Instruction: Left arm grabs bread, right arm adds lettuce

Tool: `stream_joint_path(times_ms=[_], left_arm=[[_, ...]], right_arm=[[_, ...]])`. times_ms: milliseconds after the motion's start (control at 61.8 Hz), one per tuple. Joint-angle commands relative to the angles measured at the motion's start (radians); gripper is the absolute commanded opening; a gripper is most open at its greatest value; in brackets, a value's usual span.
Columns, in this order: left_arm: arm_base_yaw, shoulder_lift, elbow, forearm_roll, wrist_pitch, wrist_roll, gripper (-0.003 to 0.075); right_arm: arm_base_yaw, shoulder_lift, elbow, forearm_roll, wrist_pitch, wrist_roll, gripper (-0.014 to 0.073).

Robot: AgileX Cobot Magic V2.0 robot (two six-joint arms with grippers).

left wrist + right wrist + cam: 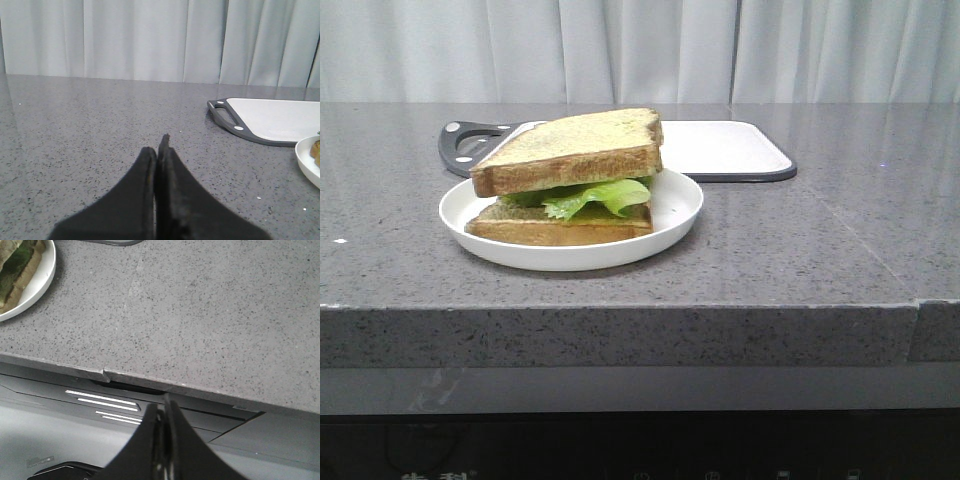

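Observation:
A white plate (672, 222) sits on the grey counter. On it lies a thin toast slice (560, 228), the green lettuce (588, 196) on top, and the thick-crusted bread (575, 150) resting tilted over the lettuce. Neither gripper shows in the front view. My left gripper (159, 150) is shut and empty, low over bare counter, well to the side of the plate's rim (306, 160). My right gripper (163, 407) is shut and empty, higher than the counter's front edge, away from the plate (37, 282) with lettuce (15, 265) on it.
A white cutting board with a dark rim and handle (720, 150) lies behind the plate; it also shows in the left wrist view (270, 120). White curtains hang behind the counter. The counter's front edge (165, 384) has a seam near my right gripper.

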Motion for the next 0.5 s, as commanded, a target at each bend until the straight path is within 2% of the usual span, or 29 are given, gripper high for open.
stream_joint_path(times_ms=[0, 129, 227, 324, 486], left_arm=[[0.002, -0.018, 0.005, -0.008, -0.090, -0.004, -0.0020], [0.002, -0.018, 0.005, -0.008, -0.090, -0.004, -0.0020], [0.002, -0.018, 0.005, -0.008, -0.090, -0.004, -0.0020], [0.002, -0.018, 0.005, -0.008, -0.090, -0.004, -0.0020], [0.002, -0.018, 0.005, -0.008, -0.090, -0.004, -0.0020]], right_arm=[[0.001, 0.002, -0.026, -0.009, -0.053, 0.000, -0.0118], [0.001, 0.002, -0.026, -0.013, -0.060, -0.001, -0.0118], [-0.003, -0.030, 0.002, -0.036, -0.144, -0.001, -0.0118], [-0.031, -0.097, 0.095, -0.039, -0.309, -0.015, -0.0118], [-0.109, -0.261, 0.363, -0.034, -0.596, -0.022, -0.0118]])
